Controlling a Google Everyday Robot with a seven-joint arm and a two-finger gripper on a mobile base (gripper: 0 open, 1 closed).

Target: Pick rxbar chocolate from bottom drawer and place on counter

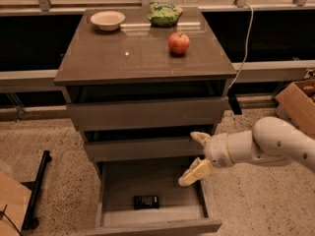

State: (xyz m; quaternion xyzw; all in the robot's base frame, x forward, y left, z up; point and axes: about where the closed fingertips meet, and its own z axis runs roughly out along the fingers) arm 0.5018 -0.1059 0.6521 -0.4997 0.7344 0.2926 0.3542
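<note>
The rxbar chocolate (146, 201), a small flat black wrapper, lies on the grey floor of the open bottom drawer (152, 226), near its front. My gripper (195, 156) hangs over the drawer's right side, above and to the right of the bar, apart from it. Its two cream fingers are spread wide and hold nothing. The counter (133, 58) is the glossy grey-brown top of the cabinet.
On the counter stand a red apple (178, 43), a green snack bag (164, 14) and a cream bowl (107, 19). The two upper drawers (147, 113) are slightly pulled out. A cardboard box (299, 102) sits at the right, a black stand (37, 188) at the left.
</note>
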